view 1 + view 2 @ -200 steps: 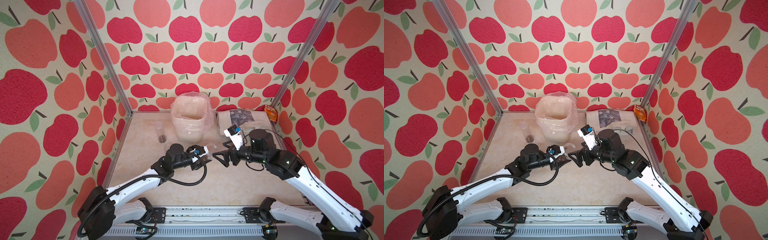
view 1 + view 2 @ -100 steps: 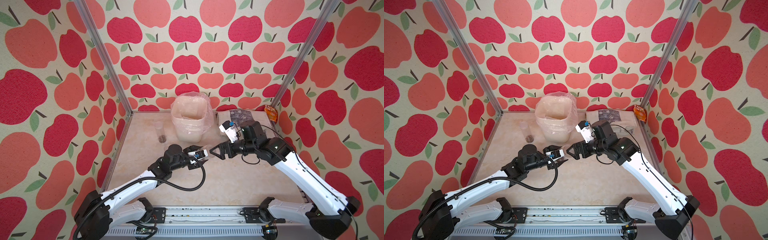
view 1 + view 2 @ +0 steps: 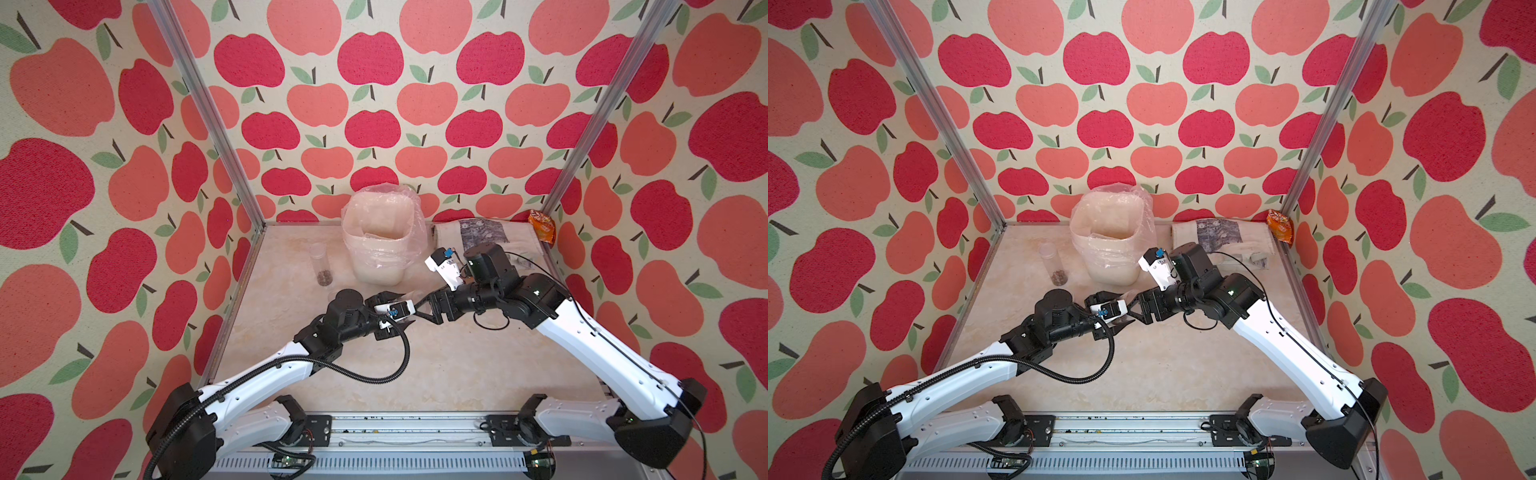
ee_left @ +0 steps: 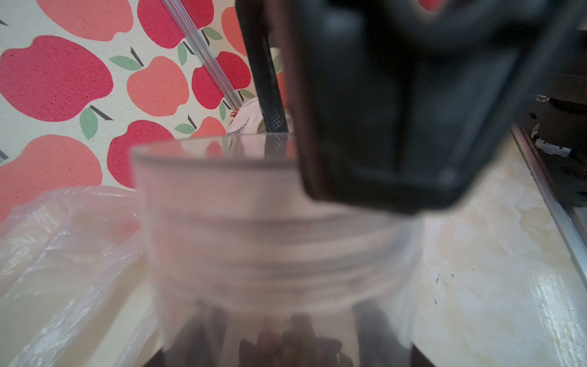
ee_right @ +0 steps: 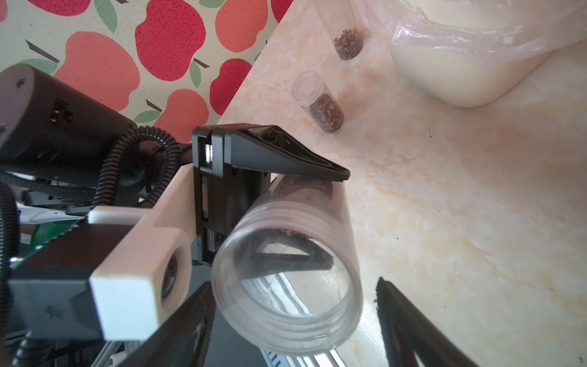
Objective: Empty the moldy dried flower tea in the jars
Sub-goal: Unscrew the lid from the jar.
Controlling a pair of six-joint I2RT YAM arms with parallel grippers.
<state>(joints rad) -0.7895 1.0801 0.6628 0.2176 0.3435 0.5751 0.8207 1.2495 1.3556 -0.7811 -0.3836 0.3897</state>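
My left gripper [image 3: 400,309] [image 4: 286,343] is shut on a clear jar [image 3: 409,300] [image 3: 1128,300] [image 5: 286,270], holding it roughly upright above the table. Dark dried flower tea [image 4: 286,346] [image 5: 301,187] lies at its base. My right gripper [image 3: 417,309] [image 3: 1133,311] [image 5: 292,286] faces it, open, with a finger [image 5: 400,321] on each side of the jar's lid end; a gap shows at one side. Two more jars [image 5: 320,105] [image 5: 347,41] with tea stand left of the white bin [image 3: 382,266]. Both top views show one of them [image 3: 320,264] [image 3: 1052,264] plainly.
The bin is lined with a loose clear plastic bag [image 3: 409,208] [image 4: 63,238] and stands at the back centre. A white cloth with a printed packet [image 3: 484,232] lies at the back right, and an orange thing [image 3: 542,226] sits in the right corner. Patterned walls enclose three sides.
My right arm has swung left to the jar held by my left gripper, and its jaws have narrowed round the lid end. The left gripper has shifted slightly with the jar.
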